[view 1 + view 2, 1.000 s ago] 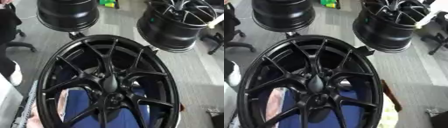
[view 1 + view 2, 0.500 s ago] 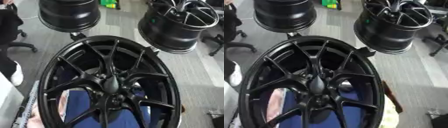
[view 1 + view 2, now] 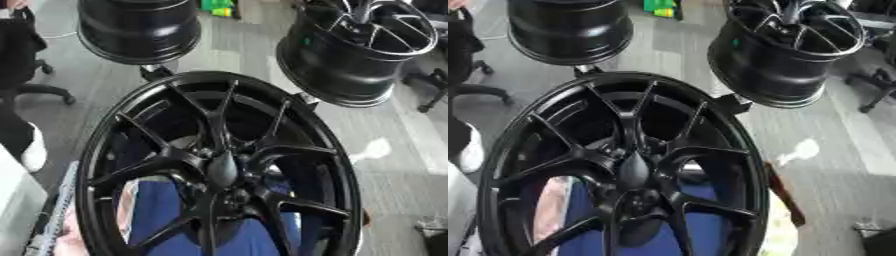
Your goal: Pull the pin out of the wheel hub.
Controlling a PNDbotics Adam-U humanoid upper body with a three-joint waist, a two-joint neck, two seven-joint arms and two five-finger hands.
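A large black multi-spoke wheel fills the foreground, tilted toward me. Its hub sits at the centre where the spokes meet. A dark, pointed, teardrop-shaped piece stands out of the hub. I cannot tell whether that piece is the pin. Smaller dark holes ring the hub below it. Neither of my hands shows in either view. A pale pinkish shape lies at the wheel's lower left rim, and I cannot make out what it is.
Two more black wheels stand behind on mounts, one at the upper left and one at the upper right. A blue surface shows through the spokes. A black office chair stands at the left on the grey floor.
The whole picture has shifted very slightly, so the camera moved. The wheel and its hub look unchanged.
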